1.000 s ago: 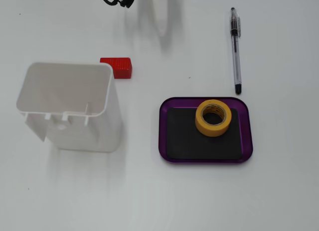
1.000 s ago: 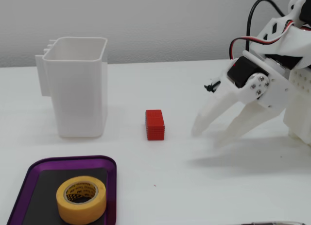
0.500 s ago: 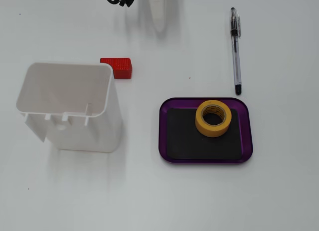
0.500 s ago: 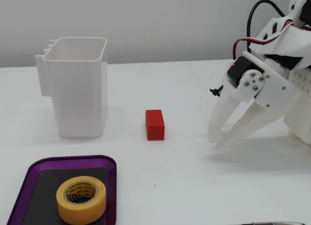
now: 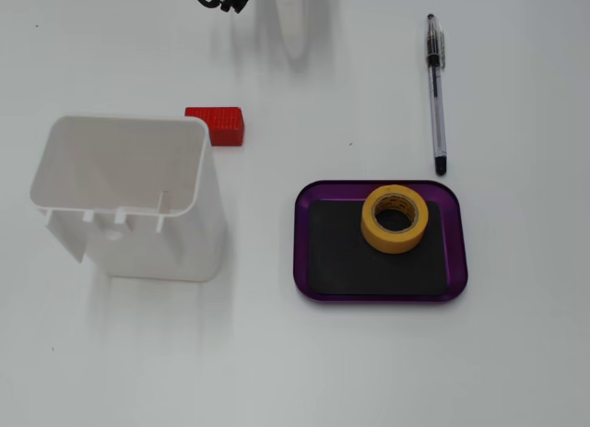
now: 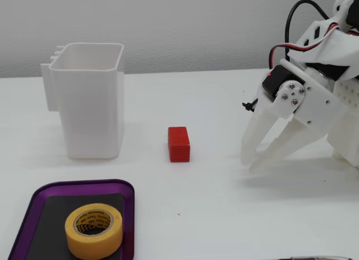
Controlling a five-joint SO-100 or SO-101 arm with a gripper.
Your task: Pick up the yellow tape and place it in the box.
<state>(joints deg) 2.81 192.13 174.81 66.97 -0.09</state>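
Note:
The yellow tape (image 5: 370,220) lies flat inside the box (image 5: 383,298), a purple tray with a black floor, toward its upper right part in a fixed view. In the other fixed view the tape (image 6: 93,238) sits in the tray (image 6: 84,184) at the bottom left. My gripper (image 6: 249,163) is at the right, far from the tray, with white fingers pointing down at the table. Its tips are together and it holds nothing. From above it shows only as a blurred white shape (image 5: 297,40) at the top edge.
A tall white open container (image 5: 138,233) (image 6: 92,119) stands left of the tray. A small red block (image 5: 217,124) (image 6: 179,144) lies between the container and my gripper. A pen (image 5: 436,90) lies beyond the tray.

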